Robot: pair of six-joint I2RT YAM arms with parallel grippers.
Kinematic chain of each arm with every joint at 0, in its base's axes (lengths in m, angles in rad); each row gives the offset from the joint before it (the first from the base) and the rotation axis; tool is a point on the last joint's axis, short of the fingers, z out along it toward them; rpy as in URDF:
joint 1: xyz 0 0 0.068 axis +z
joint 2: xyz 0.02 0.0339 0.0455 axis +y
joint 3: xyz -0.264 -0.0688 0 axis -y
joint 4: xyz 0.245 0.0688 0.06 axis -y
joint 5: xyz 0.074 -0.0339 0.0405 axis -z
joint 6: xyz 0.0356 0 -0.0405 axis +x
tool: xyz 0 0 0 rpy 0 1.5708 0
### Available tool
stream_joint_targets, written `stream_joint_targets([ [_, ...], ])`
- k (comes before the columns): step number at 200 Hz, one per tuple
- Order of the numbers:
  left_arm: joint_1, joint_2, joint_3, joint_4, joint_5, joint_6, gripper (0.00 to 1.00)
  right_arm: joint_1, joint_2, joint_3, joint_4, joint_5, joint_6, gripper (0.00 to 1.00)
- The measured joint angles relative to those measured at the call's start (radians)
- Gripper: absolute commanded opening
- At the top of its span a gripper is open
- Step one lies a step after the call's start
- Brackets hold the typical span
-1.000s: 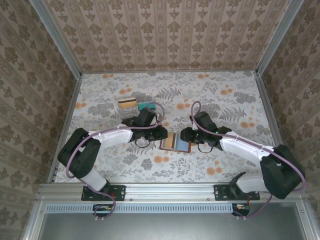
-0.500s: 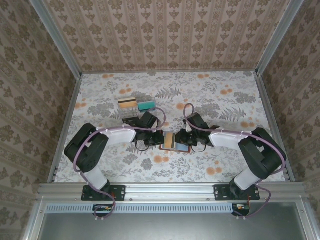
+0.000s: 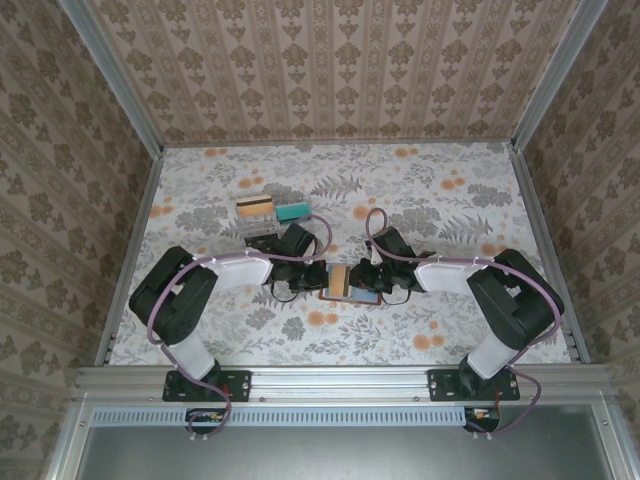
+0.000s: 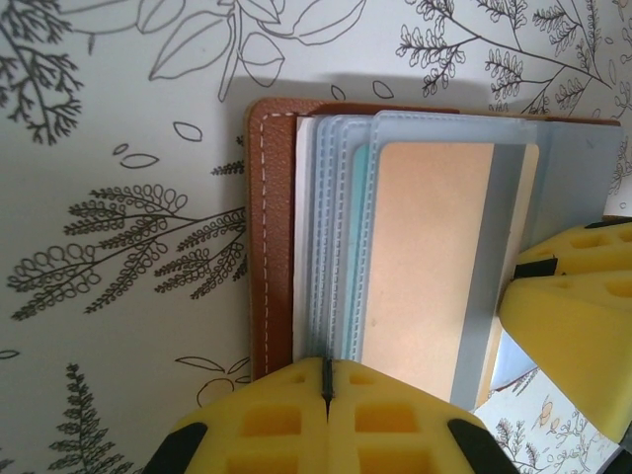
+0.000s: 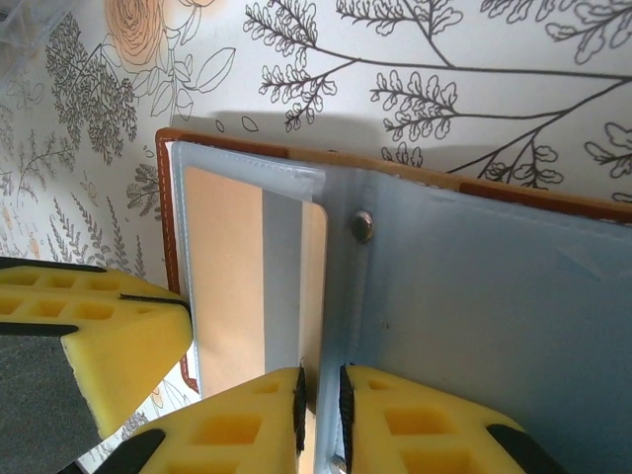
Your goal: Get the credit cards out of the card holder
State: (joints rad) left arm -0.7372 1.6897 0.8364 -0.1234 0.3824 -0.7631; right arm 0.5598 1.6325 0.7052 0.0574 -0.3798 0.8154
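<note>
The card holder (image 3: 345, 283) lies open on the flowered table between both grippers, brown leather outside (image 4: 269, 237) and blue-grey lining inside (image 5: 494, 316). A tan credit card (image 4: 425, 267) with a grey stripe sits in its front slot, also seen as the tan card (image 5: 222, 286) in the right wrist view. My left gripper (image 3: 322, 275) (image 4: 327, 373) is shut on the near edge of the stacked card slots. My right gripper (image 3: 370, 277) (image 5: 321, 400) is part open at the lining fold beside the tan card. Each wrist view shows the other gripper's yellow finger (image 4: 578, 336) (image 5: 89, 336).
A tan card with a dark stripe (image 3: 255, 205) and a teal card (image 3: 293, 211) lie on the table behind the left arm, a further flat item (image 3: 262, 232) just in front of them. Patterned walls enclose the table on three sides.
The right gripper moved left onto the holder's middle and narrowed at the fold. The left gripper closed on the slot edge. The holder's left flap now stands more folded.
</note>
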Motion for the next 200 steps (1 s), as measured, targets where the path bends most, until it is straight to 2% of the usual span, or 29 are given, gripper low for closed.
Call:
stream_joint_targets([
  [11, 0.000, 0.000, 0.000, 0.000, 0.002, 0.000, 0.03, -0.001, 0.003, 0.000, 0.004, -0.004, 0.000, 0.14],
  [26, 0.000, 0.000, 0.000, 0.000, 0.002, 0.000, 0.02, -0.004, 0.011, 0.000, 0.018, -0.020, 0.000, 0.00],
  [123, 0.000, 0.000, 0.000, -0.003, -0.002, -0.004, 0.00, -0.085, -0.053, -0.056, 0.014, -0.048, -0.005, 0.00],
  [127, 0.000, 0.000, 0.000, -0.003, -0.002, -0.004, 0.00, -0.085, -0.055, -0.057, 0.014, -0.049, -0.006, 0.05],
  [141, -0.001, 0.002, 0.002, -0.004, -0.002, -0.004, 0.00, -0.089, -0.056, -0.058, 0.016, -0.058, -0.005, 0.33],
  [148, -0.001, 0.005, 0.003, -0.004, -0.001, -0.004, 0.00, -0.089, -0.056, -0.058, 0.018, -0.065, -0.005, 0.38],
  [175, -0.001, 0.012, 0.011, -0.005, 0.003, -0.004, 0.00, -0.089, -0.039, -0.058, 0.066, -0.095, 0.000, 0.37],
  [200, -0.001, 0.013, 0.012, -0.005, 0.003, -0.004, 0.00, -0.085, -0.004, -0.057, 0.101, -0.114, 0.007, 0.28],
])
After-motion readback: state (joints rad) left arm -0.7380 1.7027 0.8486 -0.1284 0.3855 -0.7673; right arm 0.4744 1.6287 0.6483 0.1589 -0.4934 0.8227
